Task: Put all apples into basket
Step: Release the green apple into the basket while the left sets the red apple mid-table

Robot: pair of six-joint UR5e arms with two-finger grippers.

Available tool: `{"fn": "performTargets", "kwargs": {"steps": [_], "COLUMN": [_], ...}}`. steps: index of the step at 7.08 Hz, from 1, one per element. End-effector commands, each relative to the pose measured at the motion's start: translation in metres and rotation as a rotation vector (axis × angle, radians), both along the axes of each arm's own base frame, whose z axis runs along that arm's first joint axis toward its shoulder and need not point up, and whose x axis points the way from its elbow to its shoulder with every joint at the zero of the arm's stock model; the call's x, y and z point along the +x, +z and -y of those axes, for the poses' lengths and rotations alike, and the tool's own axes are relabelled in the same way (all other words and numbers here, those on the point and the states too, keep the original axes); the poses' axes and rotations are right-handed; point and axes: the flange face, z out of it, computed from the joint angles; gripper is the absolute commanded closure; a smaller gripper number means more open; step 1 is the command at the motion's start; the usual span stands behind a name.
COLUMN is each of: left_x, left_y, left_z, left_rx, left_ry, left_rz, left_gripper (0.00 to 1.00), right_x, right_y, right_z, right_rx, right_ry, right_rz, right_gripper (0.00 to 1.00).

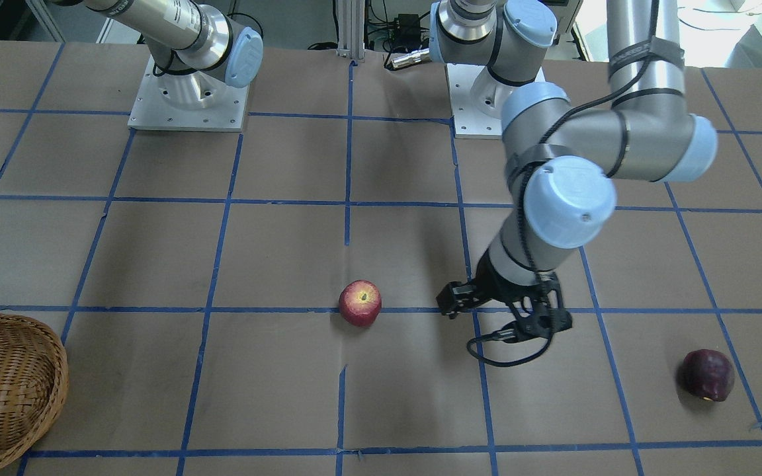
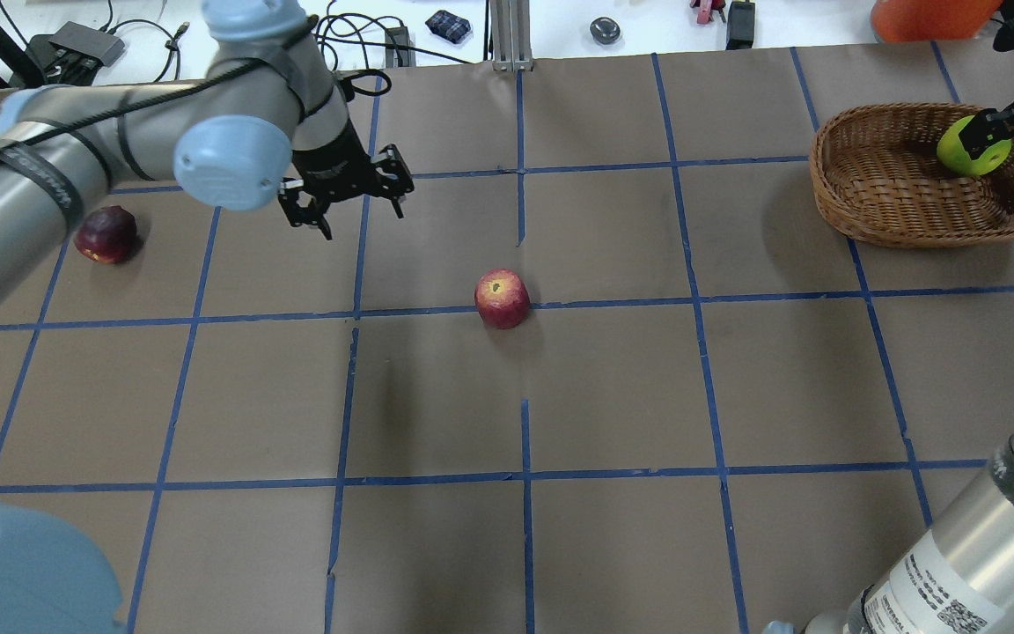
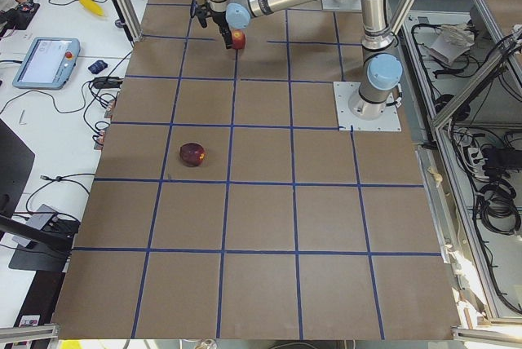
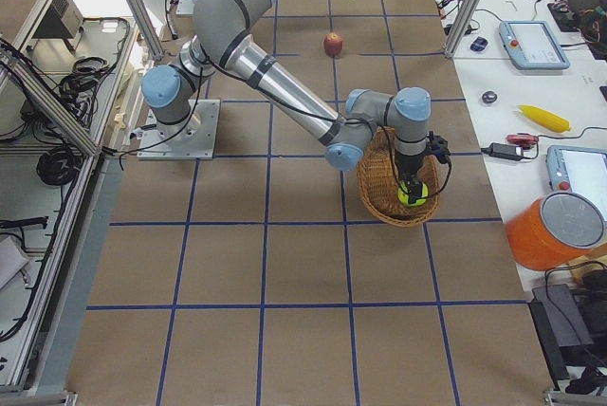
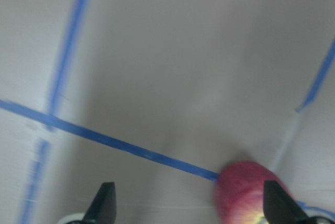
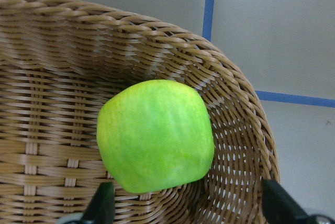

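The red apple [image 2: 503, 298] stands on the brown table near its middle, also in the front view [image 1: 360, 303]. My left gripper [image 2: 344, 189] hangs open and empty above the table, to the left of and beyond it; its wrist view shows the apple [image 5: 251, 195] near the right fingertip. The dark maroon apple [image 2: 106, 234] lies at the far left. My right gripper [image 2: 982, 141] is open over the wicker basket [image 2: 833, 202]. The yellow-green apple [image 6: 154, 135] lies inside against the basket's wall [image 6: 246, 130], beyond the spread fingertips.
Blue tape lines grid the table. The arm bases [image 1: 186, 99] stand at the robot's side. A white bench with cables, tablets and an orange container [image 4: 550, 230] runs along the far edge.
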Motion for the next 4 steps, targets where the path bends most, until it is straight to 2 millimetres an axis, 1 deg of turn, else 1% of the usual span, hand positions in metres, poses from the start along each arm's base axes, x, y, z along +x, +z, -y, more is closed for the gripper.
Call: {"fn": "performTargets", "kwargs": {"steps": [1, 2, 3, 4], "left_x": [0.116, 0.18, 0.26, 0.297], "left_y": [0.018, 0.006, -0.003, -0.02], "left_z": [0.021, 0.026, 0.033, 0.04], "left_rx": [-0.022, -0.018, -0.092, -0.117], "left_ry": [-0.164, -0.255, -0.365, -0.43], "left_rz": [0.023, 0.017, 0.046, 0.073], "left_gripper": [0.0, 0.0, 0.0, 0.0], "right_x": [0.057, 0.112, 0.186, 0.268], "right_y": [0.056, 0.083, 0.101, 0.098], "right_z": [-0.013, -0.026, -0.034, -0.036], "right_rx": [0.047, 0.108, 0.144, 0.173], "right_ry": [0.005, 0.006, -0.033, -0.056], "right_rz": [0.131, 0.173, 0.201, 0.217], "right_gripper": [0.0, 0.0, 0.0, 0.0]}}
